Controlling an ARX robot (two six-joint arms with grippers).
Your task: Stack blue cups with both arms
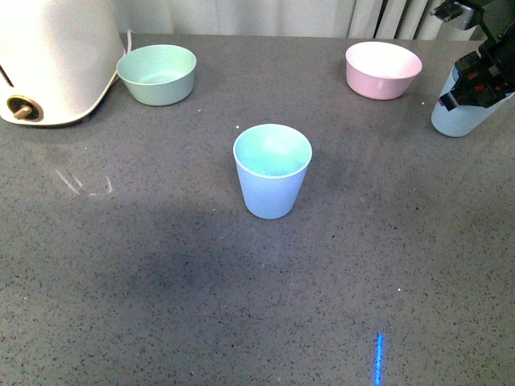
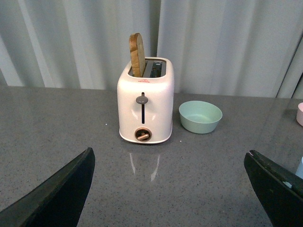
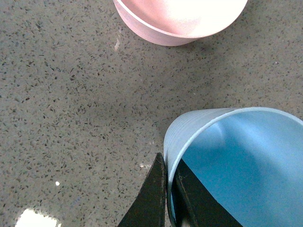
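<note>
One blue cup point(image 1: 271, 170) stands upright in the middle of the grey table, mouth up. The second blue cup point(image 1: 460, 114) is at the far right, tilted, held by my right gripper point(image 1: 475, 84). In the right wrist view my right gripper point(image 3: 166, 182) is shut on that blue cup's rim point(image 3: 236, 161), one jaw outside the wall and one inside. My left gripper point(image 2: 170, 189) is open and empty; its black fingertips point(image 2: 71, 184) frame the bare table. The left arm is out of the front view.
A mint-green bowl point(image 1: 158, 73) sits at the back left beside a white toaster point(image 1: 50, 56), which holds a slice of bread point(image 2: 138, 54). A pink bowl point(image 1: 383, 69) sits at the back right, close to the held cup point(image 3: 182, 19). Grey curtains hang behind.
</note>
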